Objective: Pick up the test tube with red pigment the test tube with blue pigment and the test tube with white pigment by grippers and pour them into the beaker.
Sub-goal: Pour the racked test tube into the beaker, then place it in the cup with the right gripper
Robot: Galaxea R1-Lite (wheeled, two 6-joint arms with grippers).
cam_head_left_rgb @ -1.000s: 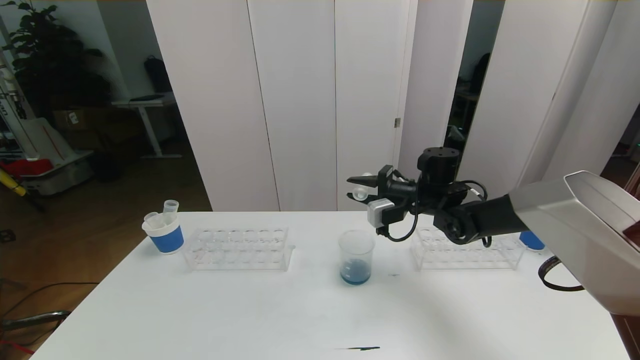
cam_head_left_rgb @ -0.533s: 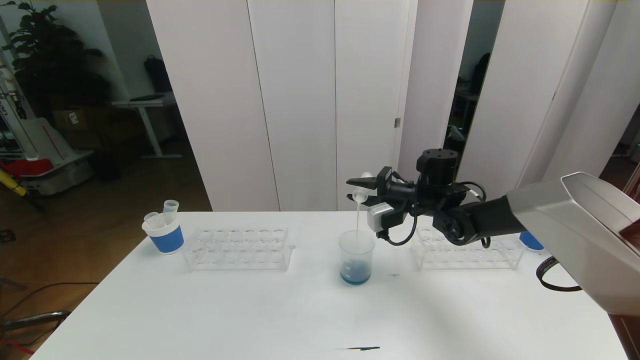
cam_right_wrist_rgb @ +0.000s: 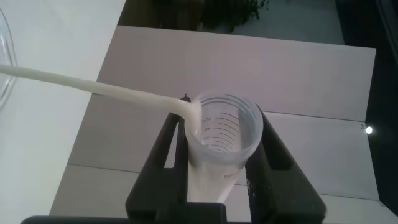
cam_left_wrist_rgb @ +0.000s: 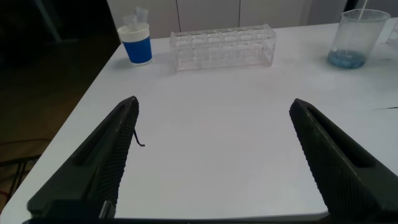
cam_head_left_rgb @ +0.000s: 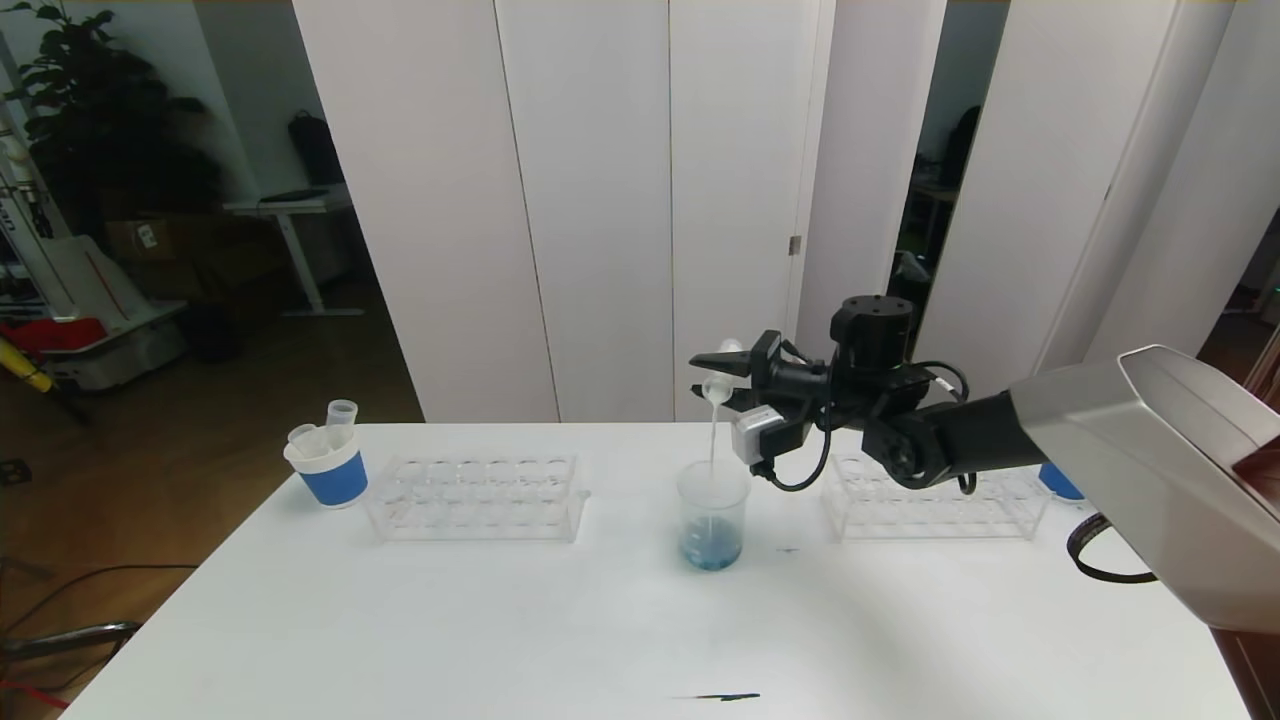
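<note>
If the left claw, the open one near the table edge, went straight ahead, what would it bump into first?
Probably the clear plastic tube rack, which lies ahead between the open left gripper fingers, across bare white table. The blue-banded paper cup sits off to one side. Depth and height are hard to judge.

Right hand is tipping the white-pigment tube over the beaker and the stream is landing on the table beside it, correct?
No. The right hand does tip the test tube with white pigment, but the head view shows the stream falling into the beaker, not onto the table.
</note>
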